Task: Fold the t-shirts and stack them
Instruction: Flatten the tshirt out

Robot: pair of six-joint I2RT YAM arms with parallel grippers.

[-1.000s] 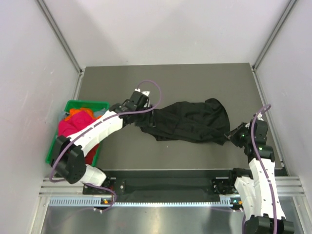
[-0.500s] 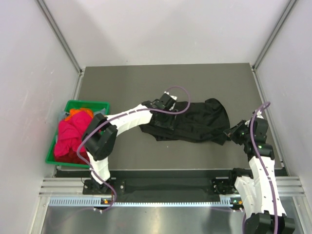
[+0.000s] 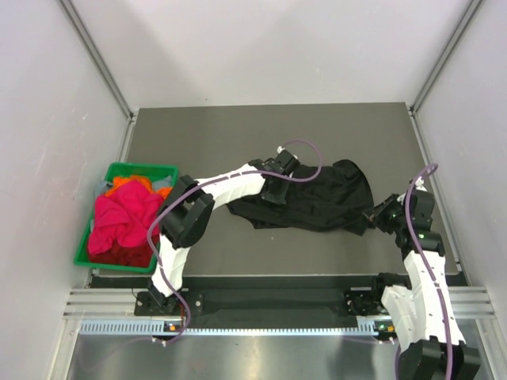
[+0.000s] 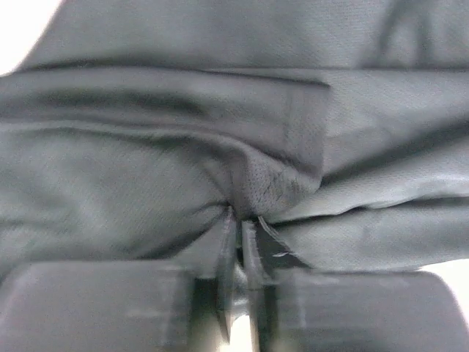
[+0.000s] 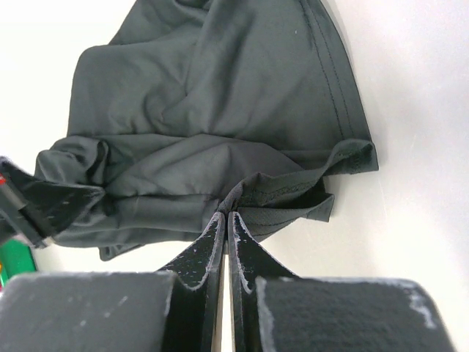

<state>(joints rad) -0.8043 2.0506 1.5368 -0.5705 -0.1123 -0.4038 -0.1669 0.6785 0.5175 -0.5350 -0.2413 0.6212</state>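
Left claw [image 4: 239, 220] pinched closed, arm extended rightward; right claw [image 5: 226, 216] clamped, elbow bent.

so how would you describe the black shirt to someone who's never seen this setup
On the dark table, look to the middle-right, between the left arm and right arm, whose jaws each pinch it. There the black t-shirt lies crumpled. It is the only black garment and the only one on the table; the bright shirts sit in the green bin.
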